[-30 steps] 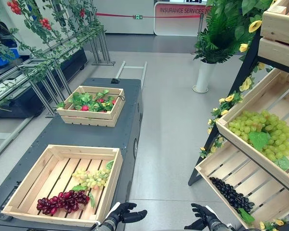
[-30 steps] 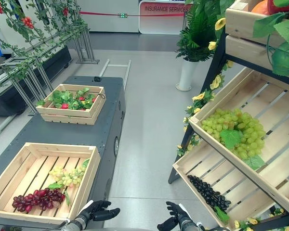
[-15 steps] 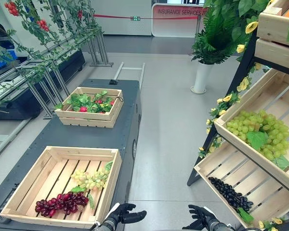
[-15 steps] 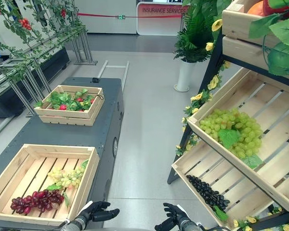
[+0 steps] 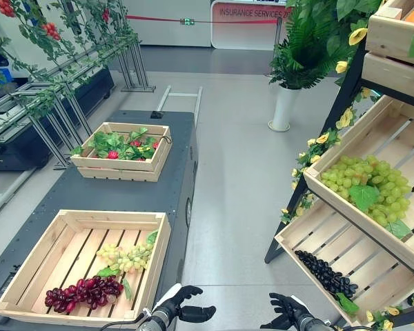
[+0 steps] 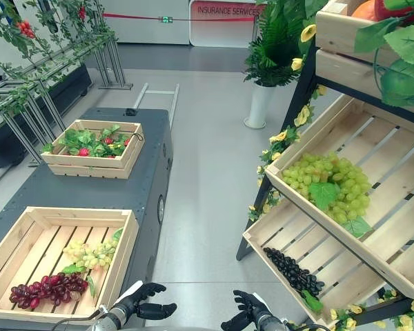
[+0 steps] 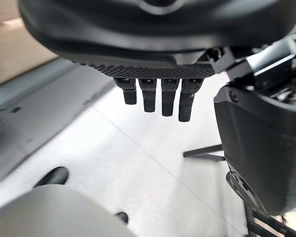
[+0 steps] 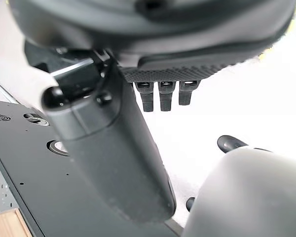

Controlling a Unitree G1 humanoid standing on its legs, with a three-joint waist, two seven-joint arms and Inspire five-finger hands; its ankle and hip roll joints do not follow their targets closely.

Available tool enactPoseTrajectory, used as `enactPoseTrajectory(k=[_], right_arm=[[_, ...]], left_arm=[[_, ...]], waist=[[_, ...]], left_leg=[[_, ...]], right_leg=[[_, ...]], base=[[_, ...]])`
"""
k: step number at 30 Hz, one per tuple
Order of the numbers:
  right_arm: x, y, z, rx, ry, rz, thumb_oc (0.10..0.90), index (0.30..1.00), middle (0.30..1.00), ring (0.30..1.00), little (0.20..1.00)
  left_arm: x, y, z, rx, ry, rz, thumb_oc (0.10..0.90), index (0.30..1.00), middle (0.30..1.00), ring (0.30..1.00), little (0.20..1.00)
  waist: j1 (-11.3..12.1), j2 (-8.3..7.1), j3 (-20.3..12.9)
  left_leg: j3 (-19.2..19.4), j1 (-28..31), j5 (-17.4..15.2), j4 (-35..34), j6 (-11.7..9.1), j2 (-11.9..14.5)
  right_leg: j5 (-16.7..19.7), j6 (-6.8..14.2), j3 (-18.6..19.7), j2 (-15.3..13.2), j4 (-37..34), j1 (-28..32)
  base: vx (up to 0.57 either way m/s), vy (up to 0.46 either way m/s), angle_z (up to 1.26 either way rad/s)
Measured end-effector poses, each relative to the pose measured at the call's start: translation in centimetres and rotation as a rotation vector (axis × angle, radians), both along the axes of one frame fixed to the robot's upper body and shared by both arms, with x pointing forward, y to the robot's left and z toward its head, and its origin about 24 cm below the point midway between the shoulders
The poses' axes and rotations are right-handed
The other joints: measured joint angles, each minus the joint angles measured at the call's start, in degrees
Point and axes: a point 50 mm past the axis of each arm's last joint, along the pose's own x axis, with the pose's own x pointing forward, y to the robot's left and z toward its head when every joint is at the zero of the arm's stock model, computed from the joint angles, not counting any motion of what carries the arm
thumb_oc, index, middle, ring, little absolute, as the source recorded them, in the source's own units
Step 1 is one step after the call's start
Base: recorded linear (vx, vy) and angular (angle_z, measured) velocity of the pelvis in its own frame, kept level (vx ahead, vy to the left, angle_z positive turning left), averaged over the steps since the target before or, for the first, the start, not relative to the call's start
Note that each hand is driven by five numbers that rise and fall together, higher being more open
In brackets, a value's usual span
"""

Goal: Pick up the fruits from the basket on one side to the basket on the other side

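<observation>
Wooden crate (image 5: pixel 27 265): red grapes (image 5: pixel 83 292), green grapes (image 5: pixel 126 256).

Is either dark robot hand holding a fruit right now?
No: the left hand and right hand hang open over the grey floor, holding nothing.

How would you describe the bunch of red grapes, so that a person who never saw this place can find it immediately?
Start at the dark grey cart on the robot's left, which carries two wooden crates. In the nearer crate, the red grapes lie toward the near edge. The green grapes beside them are pale yellow-green, while this bunch is dark red.
</observation>
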Motion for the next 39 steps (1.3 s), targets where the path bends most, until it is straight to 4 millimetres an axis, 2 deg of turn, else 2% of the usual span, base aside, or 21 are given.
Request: enactPoseTrajectory(k=[6, 9, 11, 14, 17, 20, 25, 27, 29, 32, 34, 37, 39], right_arm=[[1.1, -0.2, 0.3, -0.009, -0.019, 0.005, 0.800, 0.900, 0.900, 0.900, 0.900], [1.1, -0.4, 0.3, -0.015, -0.015, 0.005, 0.800, 0.900, 0.900, 0.900, 0.900], [1.2, -0.6, 0.4, -0.022, -0.019, 0.005, 0.800, 0.900, 0.900, 0.900, 0.900], [1.4, -1.2, 0.6, -0.038, -0.023, 0.008, 0.800, 0.900, 0.900, 0.900, 0.900], [1.3, -1.8, 0.6, -0.054, -0.018, 0.005, 0.800, 0.900, 0.900, 0.900, 0.900], [1.3, -2.1, 0.7, -0.062, -0.018, 0.004, 0.800, 0.900, 0.900, 0.900, 0.900], [1.4, -2.3, 0.8, -0.071, -0.030, -0.008, 0.800, 0.900, 0.900, 0.900, 0.900], [1.6, -2.4, 0.9, -0.068, -0.043, -0.026, 0.800, 0.900, 0.900, 0.900, 0.900], [2.6, -2.7, 1.4, -0.062, -0.077, -0.052, 0.800, 0.900, 0.900, 0.900, 0.900], [5.1, -2.9, 2.3, -0.043, -0.142, -0.092, 0.800, 0.900, 0.900, 0.900, 0.900], [6.8, -2.7, 3.1, -0.013, -0.204, -0.127, 0.800, 0.900, 0.900, 0.900, 0.900], [8.3, -2.6, 4.0, 0.004, -0.274, -0.151, 0.800, 0.900, 0.900, 0.900, 0.900], [9.1, -2.5, 4.5, 0.008, -0.317, -0.145, 0.800, 0.900, 0.900, 0.900, 0.900]], left_arm=[[3.3, -1.6, 2.8, -0.079, -0.326, 0.016, 0.800, 0.900, 0.900, 0.900, 0.900], [6.1, -1.2, 6.0, -0.104, -0.552, 0.048, 0.800, 0.900, 0.900, 0.900, 0.900], [8.7, -0.1, 9.3, -0.129, -0.715, 0.069, 0.800, 0.900, 0.900, 0.900, 0.900], [11.7, 2.0, 13.1, -0.156, -0.868, 0.155, 0.800, 0.900, 0.900, 0.900, 0.900], [13.5, 4.1, 16.1, -0.111, -0.992, 0.240, 0.800, 0.900, 0.900, 0.900, 0.900], [14.0, 5.9, 17.5, 0.003, -1.062, 0.283, 0.800, 0.900, 0.900, 0.900, 0.900], [14.3, 9.3, 19.2, 0.258, -1.079, 0.230, 0.800, 0.900, 0.900, 0.900, 0.900], [14.4, 10.2, 19.7, 0.302, -1.081, 0.244, 0.800, 0.900, 0.900, 0.900, 0.900], [14.9, 11.2, 20.4, 0.316, -1.100, 0.301, 0.800, 0.900, 0.900, 0.900, 0.900], [16.6, 12.1, 22.3, 0.349, -1.162, 0.363, 0.800, 0.900, 0.900, 0.900, 0.900], [17.7, 12.9, 23.9, 0.393, -1.194, 0.399, 0.800, 0.900, 0.900, 0.900, 0.900], [18.0, 13.9, 24.5, 0.451, -1.195, 0.433, 0.800, 0.900, 0.900, 0.900, 0.900], [18.1, 14.3, 24.9, 0.492, -1.197, 0.429, 0.800, 0.900, 0.900, 0.900, 0.900]], waist=[[0.15, 1.19, 2.24], [0.47, 1.67, 2.65], [0.90, 2.31, 3.22], [1.55, 3.70, 4.02], [1.69, 4.64, 4.56], [2.27, 4.99, 4.82], [2.96, 4.67, 5.78], [3.50, 4.49, 6.71], [3.79, 4.20, 8.00], [4.02, 3.35, 12.87], [3.69, 2.12, 17.12], [3.69, 0.92, 20.47], [3.55, 0.70, 22.42]], left_leg=[[-0.95, -1.20, 0.12, 0.02, 0.07, -0.10], [-1.29, -1.46, 0.19, 0.03, -0.01, -0.17], [-2.54, -1.82, 0.35, 0.03, -0.08, -0.14], [-2.94, -2.19, 0.60, 0.01, -0.11, -0.14], [-4.17, -3.00, 0.92, 0.00, -0.24, -0.24], [-4.86, -3.39, 1.12, 0.01, -0.36, -0.32], [-5.96, -3.88, 1.39, 0.04, -0.32, -0.60], [-5.91, -4.01, 1.45, 0.40, -0.23, -0.74], [-5.47, -6.56, 1.82, 1.16, -0.06, -0.87], [-5.31, -9.33, 1.91, 4.00, -0.01, -1.19], [-3.55, -10.79, 1.52, 7.04, 0.48, -1.44], [-2.44, -12.63, -0.49, 11.68, 0.95, -2.26], [-2.35, -14.75, -2.19, 15.51, 0.93, -2.73]], right_leg=[[0.17, 0.12, -0.51, -0.06, 0.01, -0.73], [0.04, -0.02, -1.17, 0.00, 0.13, -0.71], [-0.01, -0.07, -2.23, -0.06, 0.16, -0.66], [-0.02, -0.05, -2.98, -0.21, 0.13, -0.73], [-0.11, -0.05, -4.69, -0.31, -0.03, -0.89], [-0.27, -0.13, -5.52, -0.30, -0.02, -0.91], [-0.51, -0.07, -6.78, -0.41, 0.17, -0.89], [-0.48, 0.02, -6.80, -0.58, 0.22, -1.02], [-0.70, 0.13, -6.91, -0.90, 1.89, -3.82], [-1.72, 0.07, -7.11, -1.52, 5.95, -6.80], [-3.97, 0.11, -7.12, -2.56, 11.38, -9.00], [-7.47, 0.20, -6.74, -4.65, 19.44, -12.52], [-9.49, 0.08, -6.49, -5.65, 23.98, -14.75]], base=[[-0.01, 0.005, 0.04], [0.01, 0.023, 0.12], [-0.02, 0.034, 0.16], [-0.03, 0.068, 0.12], [0.03, 0.045, 0.23], [0.06, 0.037, 0.16], [0.07, 0.061, 0.13], [-0.09, 0.124, 0.00], [-0.15, 0.086, 0.04], [-0.07, 0.077, 0.11], [-0.03, 0.098, 0.14], [-0.04, 0.119, -0.05], [-0.08, 0.106, 0.05]])
